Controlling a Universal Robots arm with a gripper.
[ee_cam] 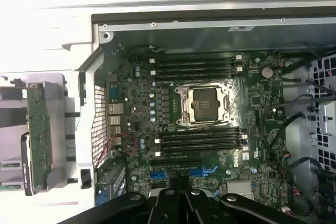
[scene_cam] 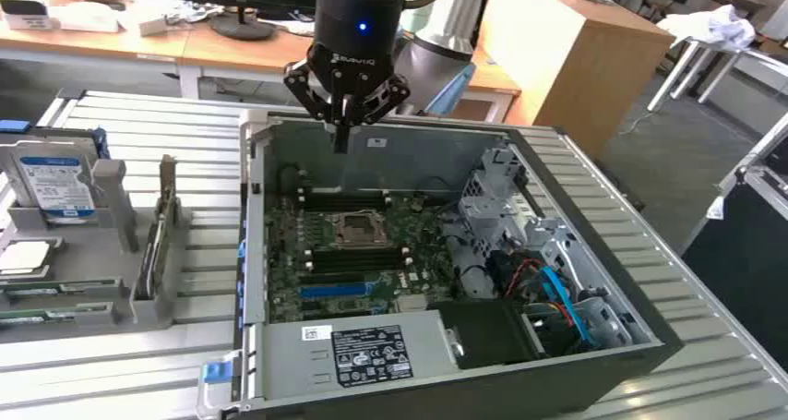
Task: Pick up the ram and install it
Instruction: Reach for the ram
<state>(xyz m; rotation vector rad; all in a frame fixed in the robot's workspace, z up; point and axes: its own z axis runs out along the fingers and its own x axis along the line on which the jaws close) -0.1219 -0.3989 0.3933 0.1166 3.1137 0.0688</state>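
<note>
**Ribbed bench, open tower, ram parked off to one side**

Ribbed aluminium benching (scene_cam: 111, 369) is carrying everything here, with wooden desks behind it. An open computer tower (scene_cam: 419, 157) is lying on its side with the motherboard (scene_cam: 320, 263) facing up. A grey parts rack (scene_cam: 105, 286) is sitting just beside it, at the exterior view's left.

The gripper (scene_cam: 342, 132) is hanging over the tower's motherboard, its fingers pressed together into a narrow point and carrying nothing. The ram (scene_cam: 162, 219) is standing on edge in the grey rack, outside the case. In the exterior view it is lying at about 8 o'clock from the gripper and well apart from it, with its long axis running roughly 9 to 3 (a thin sliver from this angle). The wrist view is showing it as a thin green strip (ee_cam: 38, 135) in the rack beyond the case's side wall. Black memory slots (ee_cam: 202, 140) are sitting empty on either side of the CPU socket (ee_cam: 206, 103), nearer the gripper than the stick is.

Pale lettering on the gripper's body appears to be reading ROBOTIQ, with a blue light glowing above it. The hard drive (scene_cam: 55, 185) in the rack is wearing a blue-and-white label and the power supply (scene_cam: 357, 346) a black-and-white rating sticker. The print on both is too small to read.
</note>
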